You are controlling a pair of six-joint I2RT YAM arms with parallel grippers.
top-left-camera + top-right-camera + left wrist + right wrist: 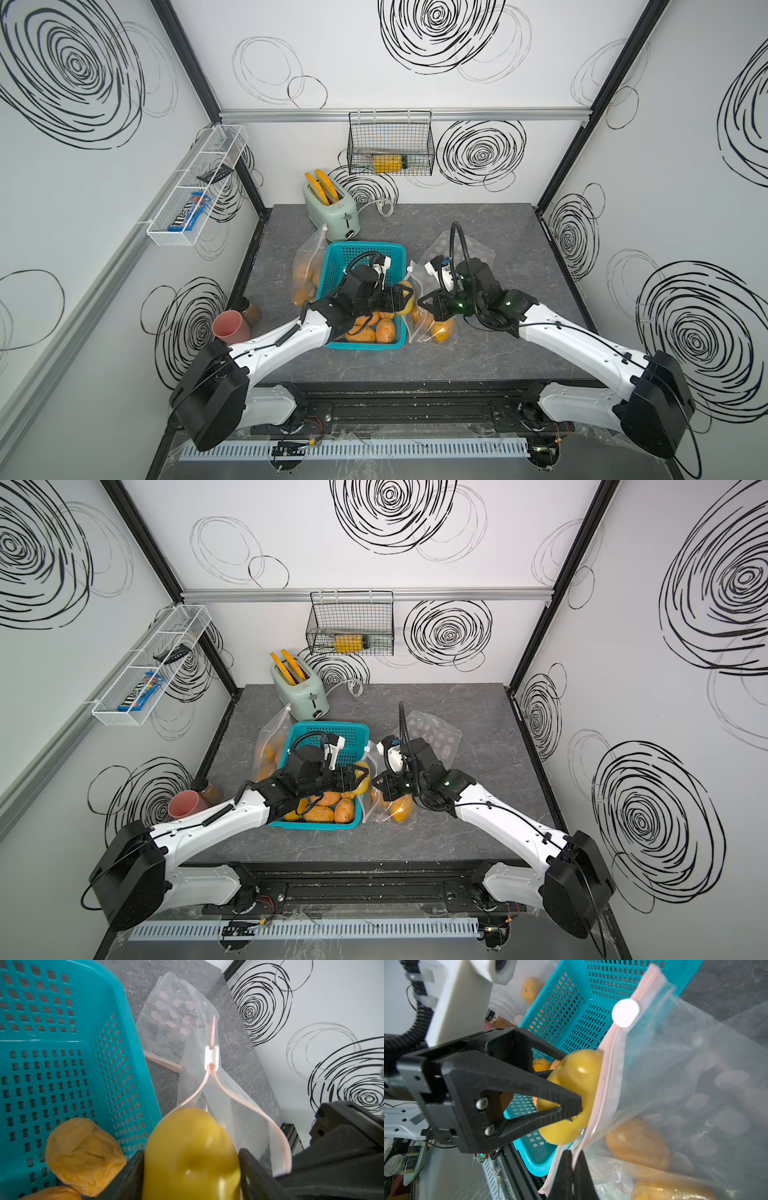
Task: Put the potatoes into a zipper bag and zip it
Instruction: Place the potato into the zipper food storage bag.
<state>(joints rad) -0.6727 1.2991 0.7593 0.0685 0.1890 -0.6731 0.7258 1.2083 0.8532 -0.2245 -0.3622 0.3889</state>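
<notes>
OK, my left end effector is clamped on the yellow-green potato, one finger on each side. The potato is off the table and sits over the basket's edge, with its free end right at the mouth of the zipper bag. It touches the pink zip strip in the right wrist view, but I can't tell if it is past the rim.

My right end effector is closed, pinching one lip of that bag's zip strip and holding it up. The bag mouth is spread open in a V. The white slider is parked at the far end of the zip.

There are orange-brown potatoes already inside this bag, at least two. More potatoes are in the teal basket, just beside the bag.

A second bag with potatoes lies on the basket's other side. A flat bag with pink dots lies on the grey table behind the open one. A mint toaster stands at the back of the table.
</notes>
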